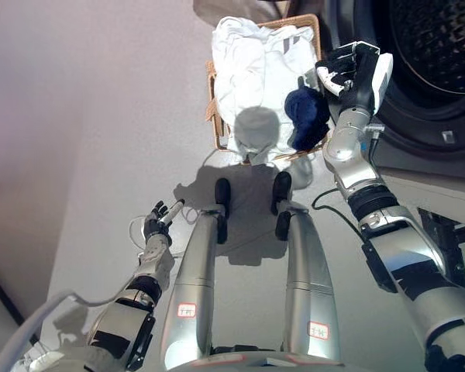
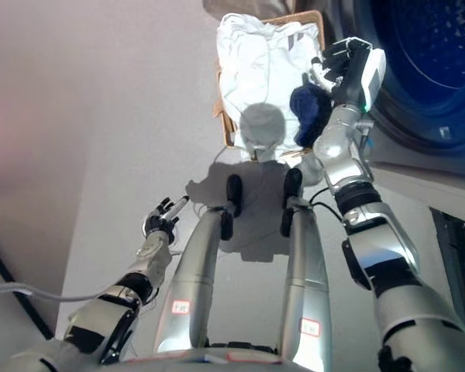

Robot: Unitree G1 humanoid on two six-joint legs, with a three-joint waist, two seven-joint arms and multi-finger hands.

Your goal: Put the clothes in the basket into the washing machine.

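A wicker basket [image 1: 211, 108] stands on the floor in front of me, next to the washing machine's open drum [image 1: 438, 54] at the upper right. It is heaped with white clothes [image 1: 252, 70], and a dark blue garment [image 1: 306, 116] lies at its right edge. My right hand [image 1: 350, 71] is raised just above and to the right of the blue garment, between the basket and the drum. Its fingers are loosely bent and hold nothing. My left hand [image 1: 159, 225] hangs open and idle at the lower left, over the floor.
The washing machine's dark door ring [image 1: 418, 132] and grey front fill the right side. Pale floor [image 1: 101, 116] lies to the left of the basket.
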